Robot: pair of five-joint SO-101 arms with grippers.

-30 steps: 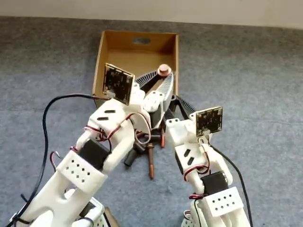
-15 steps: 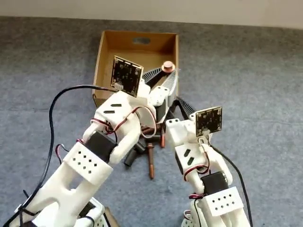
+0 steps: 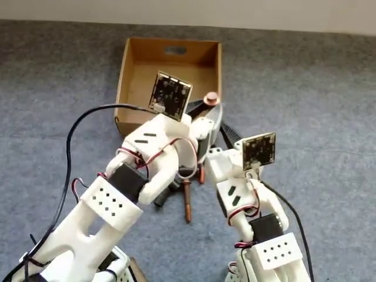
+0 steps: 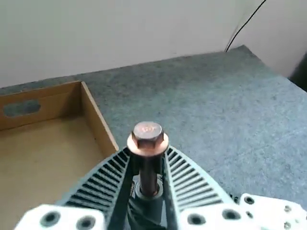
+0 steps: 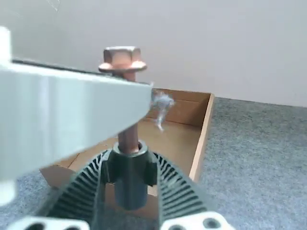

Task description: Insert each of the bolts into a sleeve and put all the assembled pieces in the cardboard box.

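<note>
Item 1: left gripper (image 4: 147, 160). I log it clamped on the copper bolt (image 4: 147, 135), head up, shank pointing down.
Item 2: right gripper (image 5: 129, 165). Clenched round the dark sleeve (image 5: 128, 184), which stands upright; the bolt's shank enters its mouth.
Location: both are held aloft just beside the right wall of the cardboard box (image 3: 125, 70).
Item 3: I note a loose bolt (image 3: 187, 204) lying on the grey carpet (image 3: 305, 88) between the arms.

Left arm lowers, so the left claw (image 3: 207, 109) carries its bolt (image 3: 210, 98) down beside the box's (image 3: 176, 42) right wall, deeper into the sleeve (image 5: 128, 179).
</note>
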